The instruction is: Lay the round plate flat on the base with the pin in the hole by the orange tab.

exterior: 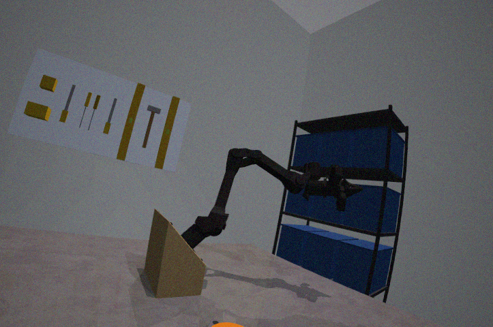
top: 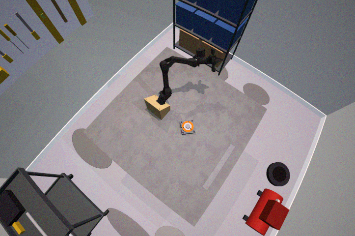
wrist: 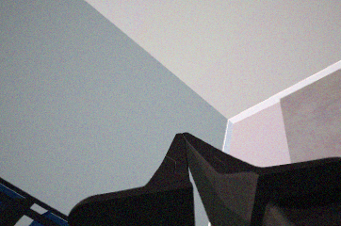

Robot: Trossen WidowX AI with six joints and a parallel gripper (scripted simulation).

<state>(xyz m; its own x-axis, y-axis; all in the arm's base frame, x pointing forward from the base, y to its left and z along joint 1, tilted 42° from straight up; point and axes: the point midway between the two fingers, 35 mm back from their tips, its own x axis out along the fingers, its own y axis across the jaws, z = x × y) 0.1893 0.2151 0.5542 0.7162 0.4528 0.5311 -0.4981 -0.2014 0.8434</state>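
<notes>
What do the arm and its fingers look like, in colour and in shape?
The arm is matte black all over, made of slim round links with thicker cylindrical joints, and it is mounted on a tan wedge-shaped block. The gripper is also black; its fingers are flat, angular, faceted pieces that taper to sharp tips. No cables, labels or markings can be seen on it.

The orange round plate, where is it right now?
In the top view, the orange plate sits on its grey base mid-floor, just right of the tan block, far from the shut gripper.
</notes>
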